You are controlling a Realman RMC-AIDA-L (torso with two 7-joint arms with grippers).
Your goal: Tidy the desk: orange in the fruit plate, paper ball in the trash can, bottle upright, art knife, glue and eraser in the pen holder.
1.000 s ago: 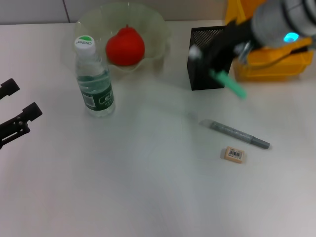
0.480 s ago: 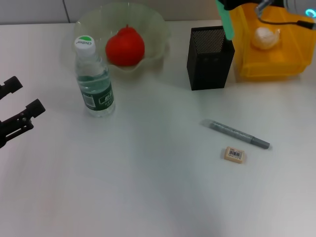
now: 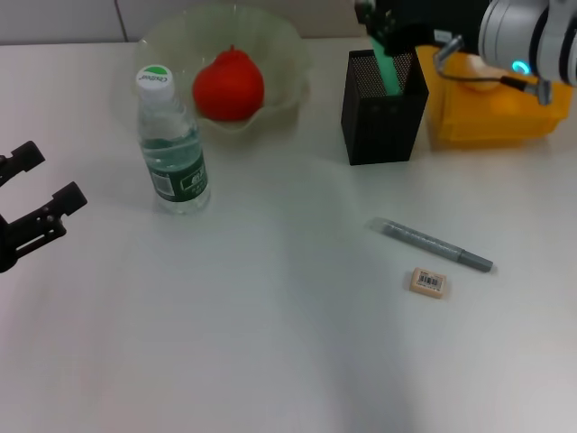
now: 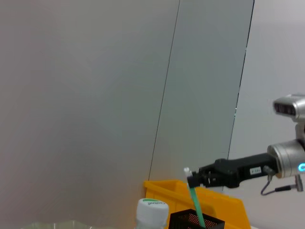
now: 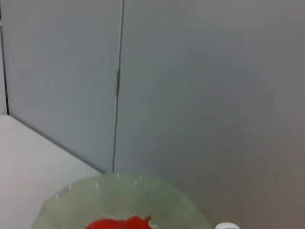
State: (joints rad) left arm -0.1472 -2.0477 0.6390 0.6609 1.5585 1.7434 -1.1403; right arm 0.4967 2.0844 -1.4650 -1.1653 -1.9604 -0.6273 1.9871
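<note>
**A:** Above the pen holder (image 3: 383,106), at the far right of the desk (image 3: 270,343), what is seen of the right gripper (image 3: 379,25)?

**B:** It is held over the holder's open top; its jaws are clamped on the upper end of a green stick (image 3: 390,72), which appears to be the glue; the stick hangs tilted beneath the jaws, and its lower end is seen inside the mesh rim. The same grip is shown from afar in the left wrist view, where the stick (image 4: 196,210) runs down from the right gripper (image 4: 191,180) into the holder (image 4: 198,222).

**A:** And where are the other things placed?

**B:** The orange (image 3: 228,84) is seated in the fruit plate (image 3: 275,45) at the back of the desk; the bottle (image 3: 171,144) is stood upright just in front of the plate's left side; the trash can (image 3: 491,113) is set just to the right of the holder, partly hidden by the right arm; the paper ball cannot be made out. A grey pen-like tool (image 3: 433,244), probably the art knife, is laid flat in front of the holder, well apart from it; the eraser (image 3: 427,282) is laid just beside the tool, nearer the robot.

**A:** And the left gripper (image 3: 32,188)?

**B:** It is kept at the left edge, well apart from the bottle; its fingers are spread, and nothing is held between them.
</note>
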